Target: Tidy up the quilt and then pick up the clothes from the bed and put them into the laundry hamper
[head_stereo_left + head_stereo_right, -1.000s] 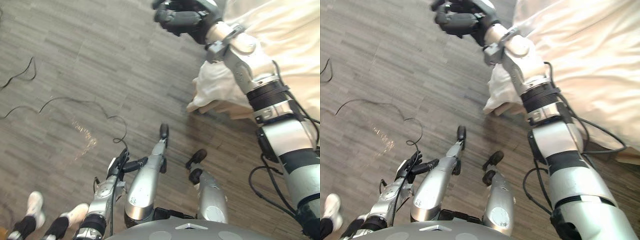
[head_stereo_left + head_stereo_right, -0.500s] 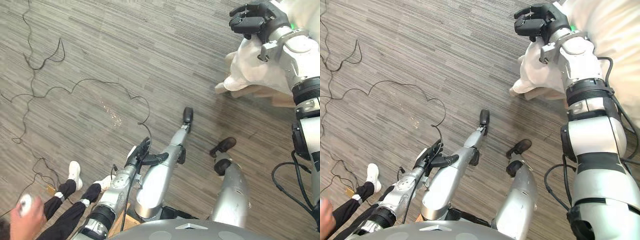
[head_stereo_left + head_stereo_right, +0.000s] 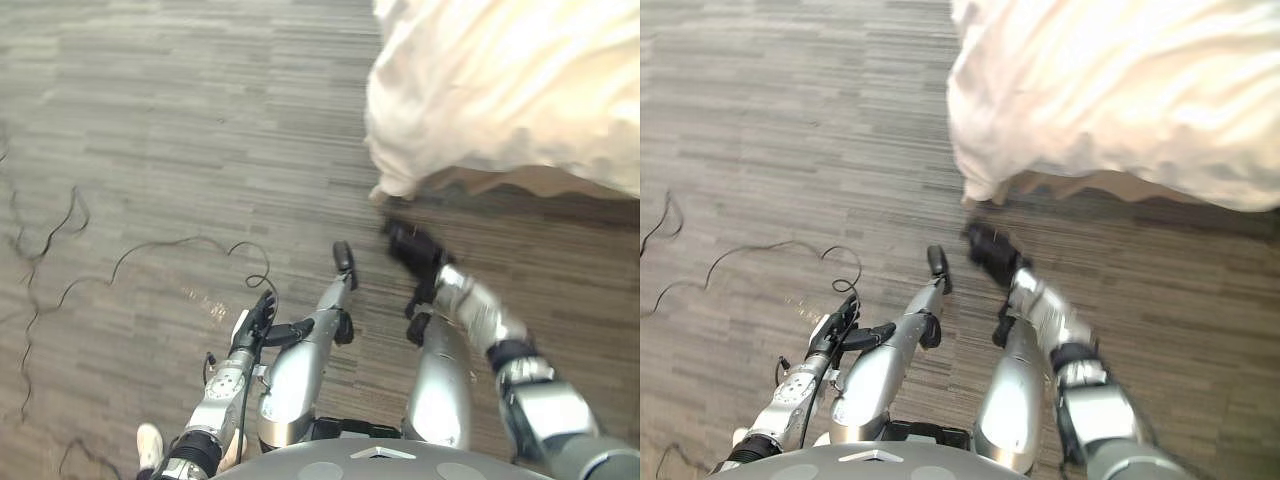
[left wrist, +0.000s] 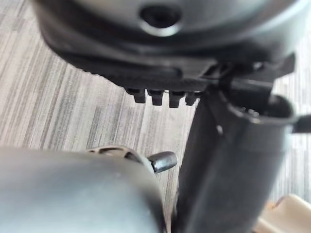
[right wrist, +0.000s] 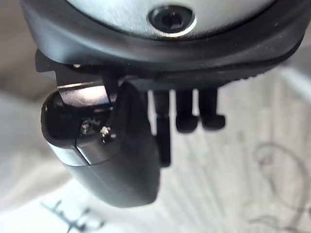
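A cream quilt (image 3: pixel 500 90) covers the bed at the upper right, and its corner (image 3: pixel 975 175) hangs over the edge towards the wooden floor. My right hand (image 3: pixel 415 250) hangs low over the floor just below that corner, apart from the cloth. Its fingers (image 5: pixel 187 116) are closed and hold nothing. My left hand (image 3: pixel 262 315) hangs idle low on the left, its fingers (image 4: pixel 160 97) relaxed and empty. I see no clothes or hamper here.
Grey wood-plank floor (image 3: pixel 180 120) spreads to the left of the bed. Thin black cables (image 3: pixel 40 260) trail across it at the far left. A person's white shoe (image 3: pixel 150 440) stands at the lower left.
My right arm has dropped from beside the quilt to low over the floor. The camera has swung, so the bed now fills the upper right. The person has slid mostly out of view.
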Tool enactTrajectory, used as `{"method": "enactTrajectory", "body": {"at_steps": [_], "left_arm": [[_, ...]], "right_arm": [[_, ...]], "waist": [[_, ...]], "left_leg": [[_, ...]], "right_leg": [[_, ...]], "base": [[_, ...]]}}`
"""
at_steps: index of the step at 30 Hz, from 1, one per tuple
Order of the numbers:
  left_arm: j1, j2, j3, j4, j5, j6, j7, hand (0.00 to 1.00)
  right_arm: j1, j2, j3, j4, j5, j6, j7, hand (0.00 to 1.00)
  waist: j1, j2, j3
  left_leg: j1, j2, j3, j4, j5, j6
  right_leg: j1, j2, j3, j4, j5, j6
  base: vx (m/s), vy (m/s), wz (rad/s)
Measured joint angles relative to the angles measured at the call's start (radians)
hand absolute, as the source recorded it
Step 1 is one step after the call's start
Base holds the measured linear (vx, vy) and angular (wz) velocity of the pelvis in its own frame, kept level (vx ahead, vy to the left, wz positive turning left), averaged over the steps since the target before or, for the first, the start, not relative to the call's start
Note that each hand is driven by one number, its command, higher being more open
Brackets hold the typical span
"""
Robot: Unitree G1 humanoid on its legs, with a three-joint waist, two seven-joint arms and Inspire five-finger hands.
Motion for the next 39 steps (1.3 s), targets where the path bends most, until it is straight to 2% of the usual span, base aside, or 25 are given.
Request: {"method": "enactTrajectory", "body": {"at_steps": [1, 3, 6, 10, 12, 14, 17, 21, 24, 26, 30, 31, 33, 34, 36, 37, 39], "left_arm": [[0.000, 0.004, 0.009, 0.006, 0.027, -0.006, 0.002, 1.00], [-0.001, 0.005, 0.007, 0.017, 0.042, -0.008, 0.009, 1.00], [0.000, 0.006, 0.006, 0.023, 0.074, -0.022, 0.021, 1.00], [0.000, 0.007, -0.001, 0.027, 0.124, -0.017, 0.040, 1.00], [-0.001, 0.018, -0.007, 0.029, 0.139, -0.002, 0.046, 1.00], [-0.002, 0.023, -0.007, 0.044, 0.139, -0.003, 0.045, 1.00], [-0.013, 0.027, -0.006, 0.066, 0.138, -0.001, 0.038, 1.00], [-0.017, 0.061, -0.006, 0.082, 0.140, 0.002, 0.023, 1.00], [-0.016, 0.075, -0.001, 0.151, 0.128, 0.018, 0.005, 1.00], [-0.026, 0.069, 0.005, 0.151, 0.100, 0.011, -0.006, 1.00], [-0.070, 0.055, -0.028, 0.155, 0.095, -0.003, -0.013, 1.00], [-0.081, 0.049, -0.039, 0.153, 0.091, -0.004, -0.014, 1.00], [-0.121, 0.037, -0.095, 0.150, 0.056, -0.002, -0.013, 1.00], [-0.128, 0.034, -0.106, 0.145, 0.054, -0.002, -0.013, 1.00], [-0.166, 0.012, -0.156, 0.130, 0.016, 0.000, -0.006, 1.00], [-0.172, 0.010, -0.169, 0.128, 0.005, 0.000, -0.004, 1.00], [-0.172, 0.010, -0.191, 0.103, -0.031, 0.001, 0.001, 1.00]], "right_arm": [[0.052, 0.010, 0.041, -0.023, -0.041, 0.006, 0.011, 0.00], [0.084, 0.024, 0.086, -0.063, -0.045, 0.002, 0.062, 0.00], [0.128, 0.072, 0.132, -0.146, -0.057, -0.028, 0.147, 0.00], [0.129, 0.066, 0.269, -0.344, -0.052, -0.063, 0.256, 0.00], [0.076, 0.065, 0.359, -0.440, -0.048, -0.065, 0.282, 0.00], [-0.006, 0.068, 0.415, -0.486, -0.019, -0.065, 0.277, 0.00], [-0.167, 0.076, 0.414, -0.507, 0.047, -0.065, 0.218, 0.00], [-0.376, 0.075, 0.324, -0.506, 0.085, -0.060, 0.103, 0.00], [-0.519, 0.075, 0.256, -0.499, 0.126, -0.058, -0.003, 0.00], [-0.605, 0.070, 0.191, -0.459, 0.163, -0.059, -0.053, 0.00], [-0.741, 0.037, 0.106, -0.357, 0.185, -0.064, -0.167, 0.00], [-0.774, 0.020, 0.104, -0.337, 0.184, -0.064, -0.195, 0.00], [-0.853, -0.031, 0.103, -0.288, 0.182, -0.083, -0.258, 0.00], [-0.875, -0.046, 0.103, -0.274, 0.181, -0.085, -0.275, 0.00], [-0.944, -0.128, 0.100, -0.222, 0.181, -0.110, -0.349, 0.00], [-0.958, -0.147, 0.099, -0.204, 0.181, -0.116, -0.368, 0.00], [-0.979, -0.206, 0.079, -0.107, 0.181, -0.128, -0.432, 0.00]], "waist": [[-0.010, -0.024, 0.000], [-0.025, -0.047, -0.001], [-0.020, -0.076, -0.011], [-0.018, -0.083, -0.013], [-0.013, -0.098, -0.023], [-0.007, -0.110, -0.038], [0.024, -0.118, -0.063], [0.059, -0.118, -0.065], [0.068, -0.117, -0.064], [0.090, -0.111, -0.065], [0.122, -0.072, -0.059], [0.134, -0.056, -0.056], [0.150, -0.006, -0.050], [0.155, 0.007, -0.046], [0.180, 0.066, -0.030], [0.186, 0.078, -0.028], [0.209, 0.085, -0.034]], "left_leg": [[0.024, 0.010, 0.016, 0.000, -0.008, -0.012], [0.071, 0.024, 0.029, 0.000, -0.011, -0.019], [0.131, 0.048, 0.026, 0.000, -0.020, -0.041], [0.193, 0.060, 0.009, -0.009, -0.023, -0.049], [0.225, 0.061, 0.010, -0.009, -0.033, -0.058], [0.246, 0.062, 0.010, -0.009, -0.040, -0.057], [0.265, 0.063, 0.006, -0.008, -0.043, -0.058], [0.276, 0.067, 0.000, -0.008, -0.036, -0.055], [0.259, 0.069, -0.004, 0.000, -0.036, -0.057], [0.218, 0.075, -0.012, 0.018, -0.036, -0.057], [0.138, 0.080, -0.046, 0.054, -0.034, -0.056], [0.114, 0.080, -0.055, 0.061, -0.032, -0.054], [0.040, 0.079, -0.080, 0.078, -0.020, -0.049], [0.023, 0.078, -0.085, 0.080, -0.014, -0.046], [-0.048, 0.071, -0.106, 0.088, 0.005, -0.044], [-0.065, 0.068, -0.110, 0.088, 0.010, -0.043], [-0.117, 0.060, -0.111, 0.085, 0.029, -0.045]], "right_leg": [[0.018, 0.012, 0.018, -0.016, 0.005, 0.006], [0.069, 0.027, 0.016, -0.036, 0.010, 0.012], [0.139, 0.048, 0.009, -0.062, -0.005, -0.009], [0.220, 0.065, -0.018, -0.085, -0.008, -0.015], [0.254, 0.066, -0.019, -0.089, -0.011, -0.019], [0.281, 0.071, -0.020, -0.104, -0.011, -0.018], [0.311, 0.075, -0.030, -0.121, -0.010, -0.018], [0.332, 0.082, -0.038, -0.135, -0.009, -0.017], [0.321, 0.085, -0.040, -0.135, -0.009, -0.018], [0.291, 0.087, -0.046, -0.133, -0.008, -0.019], [0.239, 0.087, -0.071, -0.113, -0.012, -0.027], [0.218, 0.084, -0.079, -0.102, -0.015, -0.031], [0.149, 0.076, -0.097, -0.059, -0.025, -0.046], [0.130, 0.072, -0.099, -0.045, -0.029, -0.050], [0.050, 0.047, -0.112, 0.019, -0.051, -0.056], [0.026, 0.041, -0.115, 0.040, -0.058, -0.059], [-0.053, 0.013, -0.107, 0.106, -0.083, -0.063]], "base": [[0.04, -0.007, -0.52], [0.03, -0.046, -0.26], [0.04, -0.116, -0.03], [0.06, -0.107, 0.09], [0.09, -0.072, 0.00], [0.10, -0.057, -0.01], [0.11, -0.055, 0.08], [0.05, -0.044, 0.04], [0.03, -0.042, 0.02], [0.01, -0.055, 0.13], [0.01, -0.043, 0.22], [0.01, -0.037, 0.26], [0.00, -0.035, 0.30], [-0.02, -0.028, 0.26], [-0.04, -0.020, 0.28], [-0.04, -0.019, 0.22], [-0.04, -0.028, 0.11]]}}
